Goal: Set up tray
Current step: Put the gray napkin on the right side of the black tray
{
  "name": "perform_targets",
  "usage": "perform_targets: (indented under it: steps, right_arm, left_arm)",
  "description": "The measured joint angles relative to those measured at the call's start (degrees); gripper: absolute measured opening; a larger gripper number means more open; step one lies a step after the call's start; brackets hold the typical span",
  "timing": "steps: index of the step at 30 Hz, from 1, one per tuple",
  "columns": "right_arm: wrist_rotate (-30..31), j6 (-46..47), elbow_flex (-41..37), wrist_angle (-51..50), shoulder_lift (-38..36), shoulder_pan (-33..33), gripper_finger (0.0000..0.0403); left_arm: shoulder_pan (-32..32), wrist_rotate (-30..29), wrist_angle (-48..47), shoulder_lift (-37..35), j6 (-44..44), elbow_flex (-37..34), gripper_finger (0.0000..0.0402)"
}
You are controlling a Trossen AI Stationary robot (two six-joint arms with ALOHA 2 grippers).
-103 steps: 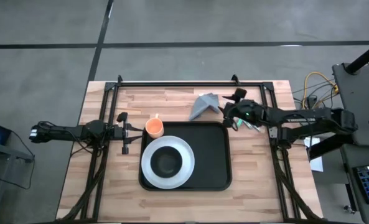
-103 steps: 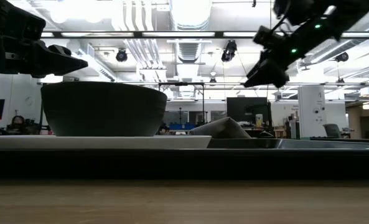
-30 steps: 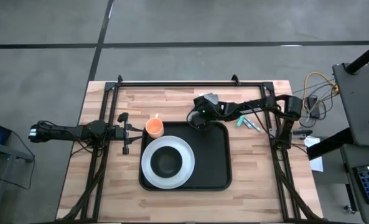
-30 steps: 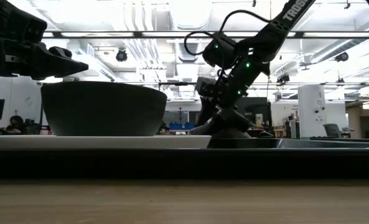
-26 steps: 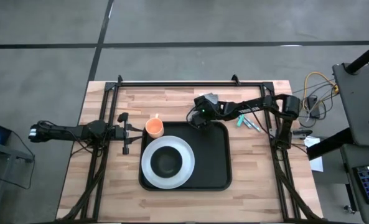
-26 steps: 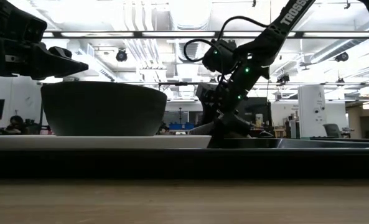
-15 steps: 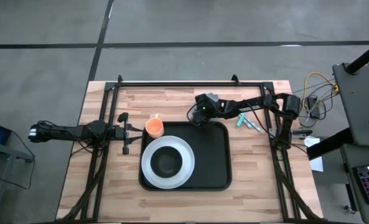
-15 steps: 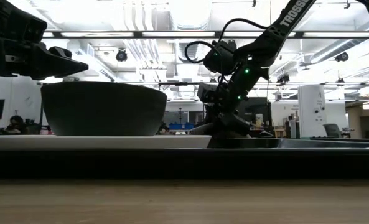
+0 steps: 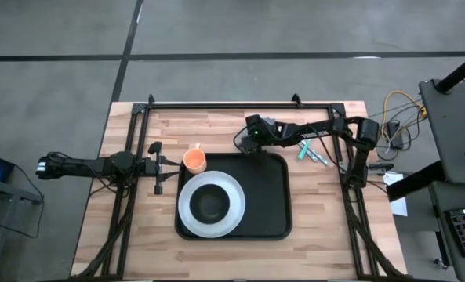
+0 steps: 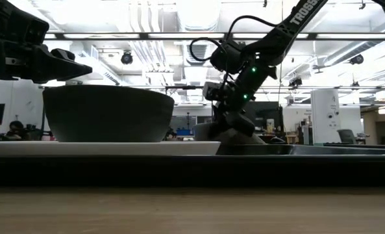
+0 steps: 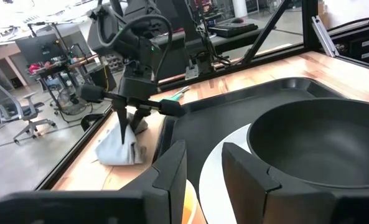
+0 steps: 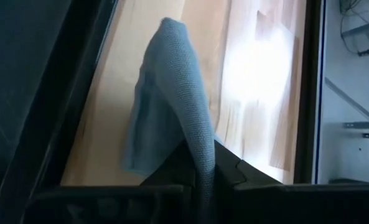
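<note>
The black tray lies mid-table and carries a white plate with a dark bowl. An orange cup stands in the tray's far left corner. A grey napkin lies on the wood by the tray's far edge, its lower part resting there. My right gripper is shut on it and mostly hides it in the high view. My left gripper waits at the table's left, open and holding nothing, pointing at the bowl. My right gripper pinches a raised fold of the napkin between its two fingers. The fingers come slanting down from the table's right side. The fold stands up as a ridge, while the napkin's lower edge stays on the wood.
Green-handled items lie on the wood to the right of the napkin. A black metal frame runs along the table's far edge and sides. The tray's right half is bare.
My right gripper has come down and across and shut on the napkin by the tray's far edge. The napkin's top is now gathered into a ridge between the fingers; its base has stayed on the wood.
</note>
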Motion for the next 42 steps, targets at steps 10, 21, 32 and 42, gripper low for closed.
perform_targets:
  steps: [10, 21, 32, 42]
  right_arm:
    - [0.06, 2.23, 4.08, -4.96, -0.31, 1.56, 0.0008]
    - [0.52, 6.46, 4.61, -6.01, -5.95, 3.89, 0.0008]
    - [-0.04, 13.53, 0.28, -6.72, -17.21, 7.47, 0.0008]
    - [-0.49, 22.5, -4.64, -6.92, -26.09, 12.64, 0.0008]
  left_arm:
    - [0.02, 0.0, 0.0, 0.0, 0.0, -0.02, 0.0084]
    - [0.01, 0.0, 0.0, 0.04, -0.01, -0.01, 0.0084]
    - [0.01, 0.02, 0.0, 0.46, 0.0, -0.02, 0.0084]
    - [0.0, 0.0, 0.0, 0.68, 0.0, -0.02, 0.0084]
